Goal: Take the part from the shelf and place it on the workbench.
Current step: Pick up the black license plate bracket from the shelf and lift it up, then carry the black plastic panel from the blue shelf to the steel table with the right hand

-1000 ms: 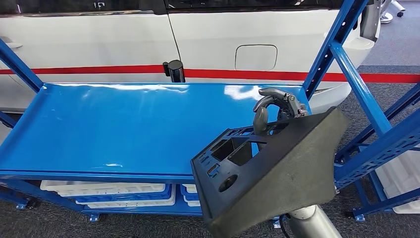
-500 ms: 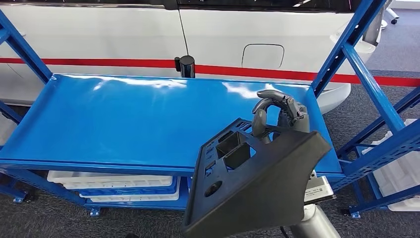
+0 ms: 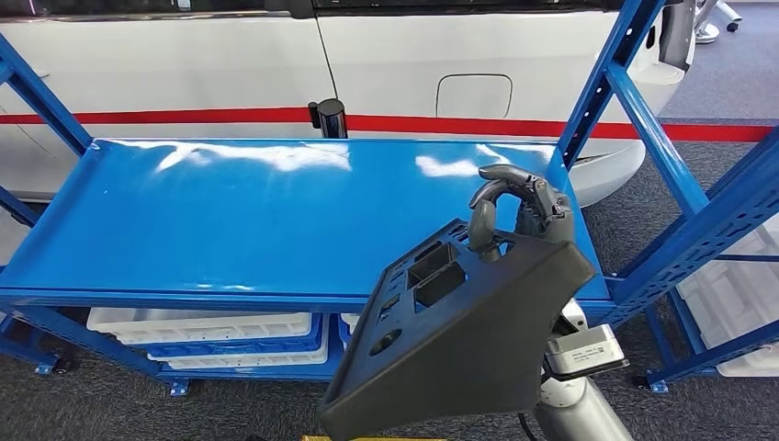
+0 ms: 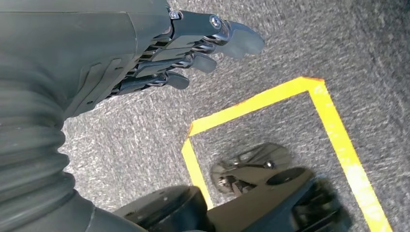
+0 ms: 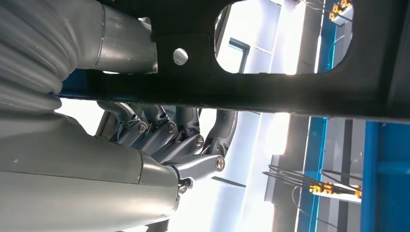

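Your right robot hand [image 3: 516,209] grips the black part [image 3: 459,340] by its far edge; the part tilts, long axis running down toward you, over the blue shelf's [image 3: 230,220] front corner. Left robot hand [image 4: 193,53] hangs empty, fingers loosely apart.

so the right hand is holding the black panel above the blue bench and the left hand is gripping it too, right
Not quite. The right hand does hold the black panel above the blue bench, but the left hand grips nothing: the left wrist view shows it hanging over grey carpet, fingers free.
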Robot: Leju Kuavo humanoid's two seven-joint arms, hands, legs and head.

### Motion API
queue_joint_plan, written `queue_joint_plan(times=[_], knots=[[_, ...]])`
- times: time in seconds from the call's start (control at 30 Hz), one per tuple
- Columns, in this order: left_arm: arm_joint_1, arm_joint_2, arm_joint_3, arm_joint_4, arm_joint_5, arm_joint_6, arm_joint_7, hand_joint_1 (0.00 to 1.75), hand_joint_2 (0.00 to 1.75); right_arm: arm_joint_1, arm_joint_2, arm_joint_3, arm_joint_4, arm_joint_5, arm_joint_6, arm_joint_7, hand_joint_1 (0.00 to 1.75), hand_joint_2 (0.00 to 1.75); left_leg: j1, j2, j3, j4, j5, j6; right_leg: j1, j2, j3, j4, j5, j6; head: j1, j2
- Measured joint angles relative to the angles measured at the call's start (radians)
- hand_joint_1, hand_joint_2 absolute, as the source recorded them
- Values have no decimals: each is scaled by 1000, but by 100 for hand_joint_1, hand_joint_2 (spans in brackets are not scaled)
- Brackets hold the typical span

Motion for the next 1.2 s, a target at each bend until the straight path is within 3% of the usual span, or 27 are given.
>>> queue_joint_plan(times=[0.03,0.07,0.13,0.2,0.3,0.33,0.37,0.43,0.5,0.53,0.57,0.63,0.7,0.73,0.83,0.87,0.9,0.97,1.0,1.03,1.07,1.1,1.17,1.2], knots=[[0,0,0,0,0,0,0,0,175,1,0,0,0,-1,1,0,175,175,3,0,9,0,5,-2,-1,0,-3,1,2,2,0,0],[0,0,0,0,-1,0,0,0,175,2,0,0,0,-1,2,0,175,175,6,0,37,-39,27,-4,-2,1,-5,2,4,3,0,0],[0,0,0,0,-3,0,0,0,175,4,0,0,0,-3,4,-1,175,175,12,-2,119,-173,76,-9,-3,2,-11,11,6,8,-1,0],[-1,0,0,0,-4,0,-1,0,175,4,0,0,0,-4,6,-2,175,175,11,-6,159,-253,96,-4,1,3,-21,19,9,20,-1,0],[1,0,0,0,-5,0,-2,0,175,9,0,-1,0,-4,7,-4,175,175,3,-9,146,-262,109,23,0,3,-32,15,20,45,-1,0],[1,0,0,0,-5,0,-2,0,175,10,0,-2,0,-4,7,-4,175,175,2,-8,141,-264,116,34,-1,3,-40,24,12,49,-1,0],[0,0,0,0,-5,0,-2,0,175,11,0,-2,0,-4,7,-4,175,175,2,-6,135,-266,123,45,-2,3,-55,51,-9,48,1,0],[0,0,0,0,-6,0,-2,0,175,12,-1,-4,0,-5,7,-4,175,175,0,-4,116,-267,137,59,-2,3,-105,168,-81,39,6,0],[0,0,0,0,-6,0,-3,0,175,16,-1,-5,0,-5,7,-5,175,175,-3,-1,94,-267,152,62,-1,3,-143,288,-136,38,9,0],[0,0,0,0,-6,0,-3,0,175,18,-1,-5,0,-5,7,-5,175,175,-4,0,84,-267,160,62,0,3,-138,304,-141,43,9,0],[0,0,0,0,-6,0,-3,0,175,19,-1,-5,0,-5,7,-6,175,175,-5,0,74,-267,168,61,1,3,-113,278,-131,49,9,0],[0,0,0,0,-6,-1,-4,0,175,19,-2,-6,-1,-5,8,-6,175,175,-6,-1,59,-266,183,56,5,3,-12,137,-99,55,9,0],[-1,-1,0,0,-7,-1,-4,0,175,19,-1,-6,-3,-5,9,-8,175,175,-8,-1,50,-268,199,47,13,2,66,21,-81,48,8,0],[-1,-2,0,0,-7,-1,-5,0,175,19,-1,-6,-4,-5,9,-9,175,175,-8,-1,49,-269,206,40,16,3,77,0,-79,43,9,0],[0,-2,0,0,-7,-2,-5,0,175,20,-1,-7,-5,-5,12,-10,175,175,-5,0,44,-272,212,19,13,3,61,-7,-59,24,11,0],[1,-2,0,0,-7,-2,-5,0,175,20,0,-7,-6,-5,13,-10,175,175,-4,0,37,-258,190,14,8,2,57,-10,-49,14,11,0],[2,-1,0,0,-7,-3,-5,0,175,20,0,-6,-6,-5,14,-10,175,175,-2,0,25,-222,149,9,4,1,51,-12,-39,6,9,0],[2,-1,0,0,-7,-3,-5,0,175,22,0,-6,-6,-6,17,-10,175,175,-1,0,-6,-100,53,-1,4,0,33,-11,-21,-3,8,0],[2,-1,0,0,-8,-3,-5,0,175,23,0,-6,-6,-6,19,-10,175,175,1,0,-17,-40,24,-5,4,0,23,-10,-13,-3,8,0],[2,-1,0,0,-9,-3,-5,0,175,24,0,-5,-5,-7,22,-10,175,175,2,0,-15,-7,17,-9,4,-1,13,-8,-5,-1,8,0],[2,-1,0,0,-10,-3,-5,0,175,26,0,-4,-5,-8,25,-10,175,175,6,0,7,-13,30,-12,3,-1,3,-6,1,2,8,0],[2,-1,0,0,-12,-3,-5,0,175,27,0,-3,-5,-8,27,-10,175,175,9,0,47,-54,52,-16,1,-1,-6,-2,6,6,8,0],[-1,-1,0,0,-15,-3,-5,0,175,27,1,-2,-4,-9,29,-10,175,175,14,-2,140,-181,79,-20,1,-1,-23,11,12,14,6,0],[-2,-2,0,0,-16,-3,-5,0,175,28,1,-2,-4,-9,29,-10,175,175,14,-6,167,-224,81,-16,3,-1,-30,17,16,20,6,0]])
